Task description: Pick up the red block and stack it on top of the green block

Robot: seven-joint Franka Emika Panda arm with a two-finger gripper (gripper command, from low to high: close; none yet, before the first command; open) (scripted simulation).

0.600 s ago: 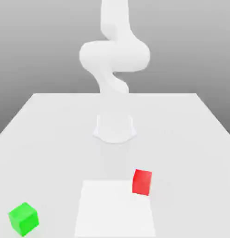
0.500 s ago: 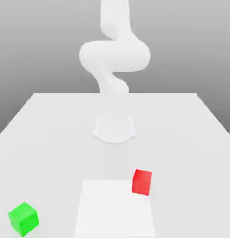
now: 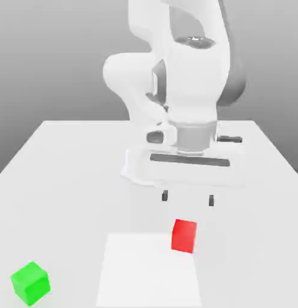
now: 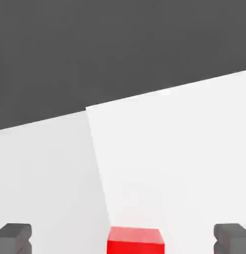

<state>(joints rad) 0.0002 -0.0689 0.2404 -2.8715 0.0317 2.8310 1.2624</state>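
The gripper (image 3: 188, 198), jaws wide and empty, is apparently lining up its grasp above the red block (image 3: 184, 236); next calls for centring, then descending. The green block (image 3: 31, 283) sits well off towards the exterior view's left. The hand view cuts off the red block; remaining clearance is hard to judge.

Your robot's arm (image 3: 193, 84) is glossy white, built of thick, rounded, tube-like sections. Above the pincer (image 3: 188, 198) you have a light grey collar (image 3: 196, 137), and higher up a small grey disc (image 3: 196, 42) set in the white shell. Dark grey shading marks the curved joint beside it. Just over the pincer, your wide white hand housing (image 3: 190, 165) carries a long, thin black strip (image 3: 189, 160). The pincer's two tips are small, dark grey and blocky.
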